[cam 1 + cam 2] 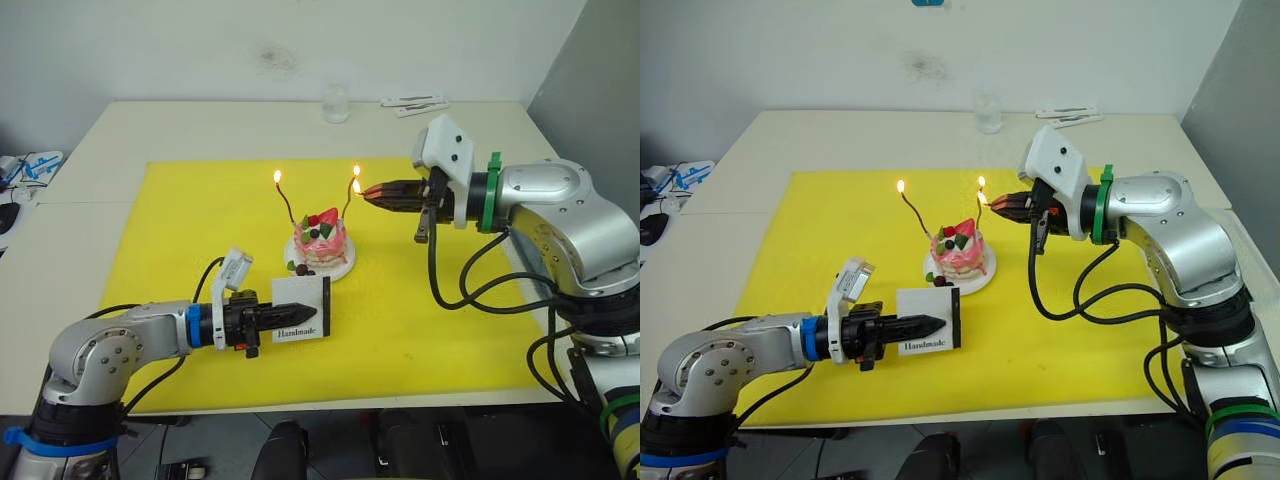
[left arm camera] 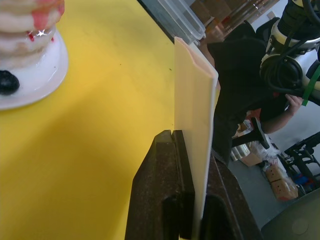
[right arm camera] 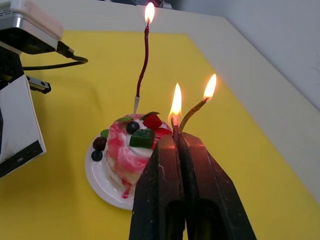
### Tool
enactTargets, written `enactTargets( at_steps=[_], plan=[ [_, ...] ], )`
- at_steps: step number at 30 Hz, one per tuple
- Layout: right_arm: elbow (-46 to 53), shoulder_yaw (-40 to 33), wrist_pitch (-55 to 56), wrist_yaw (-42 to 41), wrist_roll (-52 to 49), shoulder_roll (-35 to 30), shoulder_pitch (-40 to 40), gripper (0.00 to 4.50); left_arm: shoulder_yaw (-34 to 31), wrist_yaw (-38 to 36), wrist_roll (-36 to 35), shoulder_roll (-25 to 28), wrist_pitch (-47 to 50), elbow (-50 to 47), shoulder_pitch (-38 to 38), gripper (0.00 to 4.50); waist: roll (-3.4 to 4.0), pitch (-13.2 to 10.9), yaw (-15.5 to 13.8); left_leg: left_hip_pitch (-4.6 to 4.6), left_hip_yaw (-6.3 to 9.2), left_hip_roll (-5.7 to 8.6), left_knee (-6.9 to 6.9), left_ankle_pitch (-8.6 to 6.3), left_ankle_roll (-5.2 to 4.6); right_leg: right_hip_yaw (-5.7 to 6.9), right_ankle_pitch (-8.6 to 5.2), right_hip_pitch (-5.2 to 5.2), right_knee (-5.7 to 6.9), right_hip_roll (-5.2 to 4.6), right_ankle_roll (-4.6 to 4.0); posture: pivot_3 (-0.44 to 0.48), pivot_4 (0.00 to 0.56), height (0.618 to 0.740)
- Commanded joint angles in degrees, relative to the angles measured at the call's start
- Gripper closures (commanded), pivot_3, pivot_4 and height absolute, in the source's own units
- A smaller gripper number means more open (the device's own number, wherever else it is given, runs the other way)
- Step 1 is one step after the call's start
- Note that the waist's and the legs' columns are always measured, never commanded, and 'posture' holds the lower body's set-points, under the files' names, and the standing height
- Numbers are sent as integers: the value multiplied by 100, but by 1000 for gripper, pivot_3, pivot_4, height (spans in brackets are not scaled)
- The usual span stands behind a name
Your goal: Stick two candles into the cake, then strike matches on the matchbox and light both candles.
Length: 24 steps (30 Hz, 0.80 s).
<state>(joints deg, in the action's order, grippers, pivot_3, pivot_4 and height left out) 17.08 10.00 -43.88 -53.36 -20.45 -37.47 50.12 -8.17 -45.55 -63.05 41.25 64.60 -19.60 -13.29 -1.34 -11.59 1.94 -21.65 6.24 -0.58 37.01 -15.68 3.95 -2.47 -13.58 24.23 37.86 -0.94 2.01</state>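
Nearest to me, my left gripper [image 1: 290, 318] is pinching the matchbox [image 1: 301, 308], fingers pressed flat against its two broad faces. I hold the box on edge above the yellow mat [image 1: 170, 250], its printed face toward my head and its black striking strip running vertically down the side away from my wrist. Its long axis runs roughly up and down, across the line of my left fingers.

Just beyond the box sits the cake [image 1: 320, 240] on its small white plate [image 1: 345, 268], near the middle of the mat. Both candles stand in the cake with their long axes close to upright. The one on my left [image 1: 286, 208] rises wavy and leans a little to my left, its flame at the top. The one on my right [image 1: 347, 203] leans toward my right gripper, and its tip is burning too.

Farther back and to the right, my right gripper [image 1: 368, 193] has its fingers pressed together on a match [image 3: 174, 124]. The match lies along my fingers, pointing toward the cake, and its tip is alight just beside the right candle's flame.

Beyond the mat, a small clear glass [image 1: 335, 103] stands on the table [image 1: 200, 125] near the far edge.
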Motion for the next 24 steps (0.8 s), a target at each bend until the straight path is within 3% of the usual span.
enactTargets(
  at_steps=[1,8,15,24],
  plan=[
    [270,-277,-55,59,-125,-97,-27,4453,-138,23,-183,-21,21,-51,-60,4500,0,0,1,0,0,0,0,0,0,0,0,0,0,0,0,0,150,740],
    [596,-777,-388,309,-218,-499,-480,4453,-99,74,-291,-85,67,-124,-85,4500,-1,1,-10,-2,1,2,2,0,0,0,0,-1,-1,-2,0,0,150,740],
    [980,-1883,-686,705,-134,-1232,-1687,4453,2,147,-617,-233,226,-179,-295,4500,-1,1,-25,-5,-2,8,4,0,0,-1,0,-3,-2,-7,1,0,150,740],
    [105,-3104,245,1187,696,-1934,-3377,4453,149,405,-1051,-497,355,-289,-639,4500,-1,1,-11,1,-9,9,10,1,-1,-7,0,-10,1,-6,14,0,150,740]
  ],
)
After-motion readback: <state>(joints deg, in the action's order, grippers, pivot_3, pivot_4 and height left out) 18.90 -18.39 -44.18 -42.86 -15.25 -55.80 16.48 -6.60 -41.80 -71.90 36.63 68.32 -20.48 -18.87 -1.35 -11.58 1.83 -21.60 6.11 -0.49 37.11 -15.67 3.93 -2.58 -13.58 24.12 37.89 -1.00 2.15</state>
